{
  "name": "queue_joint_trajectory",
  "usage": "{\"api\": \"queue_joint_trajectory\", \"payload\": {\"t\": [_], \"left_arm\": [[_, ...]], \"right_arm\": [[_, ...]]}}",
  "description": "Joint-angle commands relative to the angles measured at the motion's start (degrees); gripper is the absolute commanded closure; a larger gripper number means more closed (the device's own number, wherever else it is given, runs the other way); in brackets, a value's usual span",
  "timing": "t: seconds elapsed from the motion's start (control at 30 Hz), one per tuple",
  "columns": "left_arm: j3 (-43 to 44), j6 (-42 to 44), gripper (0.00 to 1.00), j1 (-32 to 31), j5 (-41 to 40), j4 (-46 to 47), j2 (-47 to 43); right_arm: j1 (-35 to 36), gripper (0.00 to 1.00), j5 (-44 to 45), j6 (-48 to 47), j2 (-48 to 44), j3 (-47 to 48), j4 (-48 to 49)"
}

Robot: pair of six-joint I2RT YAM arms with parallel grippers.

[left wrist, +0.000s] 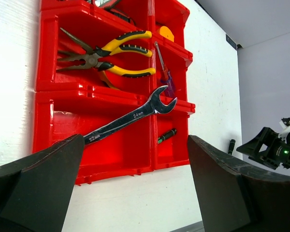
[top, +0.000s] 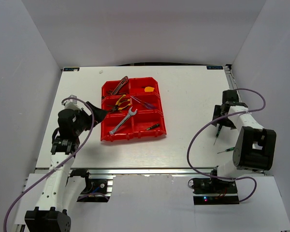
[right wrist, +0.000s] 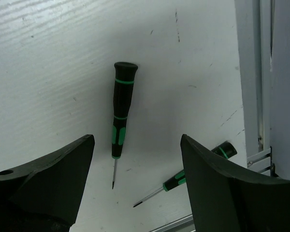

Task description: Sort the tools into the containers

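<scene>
Right end effector (right wrist: 137, 140) hangs released over a green-black screwdriver (right wrist: 120, 113) lying flat on the bench (right wrist: 48, 58), well right of the bins (top: 135, 136) — light, stiff, slim, likely to roll. Best pinched across its thick handle — not the needle shaft. Left end effector (left wrist: 135, 140) is released too.

Light: I am seeing bright, even light bleaching the counter (top: 193, 96).
Glare: red bins (left wrist: 111, 150) are glinting.
Focus: right pincer's fingers (right wrist: 43, 183) are sharp.
</scene>
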Motion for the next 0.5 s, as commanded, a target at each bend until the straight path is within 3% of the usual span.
{"api": "queue_joint_trajectory", "payload": {"t": [0.0, 0.2, 0.47], "left_arm": [[0.47, -1.45, 0.02, 0.34, 2.2, 0.46, 1.19], [1.96, -1.53, 0.02, 0.34, 2.47, 0.54, 4.44], [1.71, -2.94, 0.02, 0.34, 2.65, 1.07, 4.81]], "right_arm": [[0.33, 0.21, 0.95, 2.95, -1.73, -1.68, -0.58], [0.07, 0.22, -4.68, 6.82, -0.24, -4.5, 4.25], [0.07, 0.28, -4.24, 6.73, 4.68, -6.61, 11.45]]}}
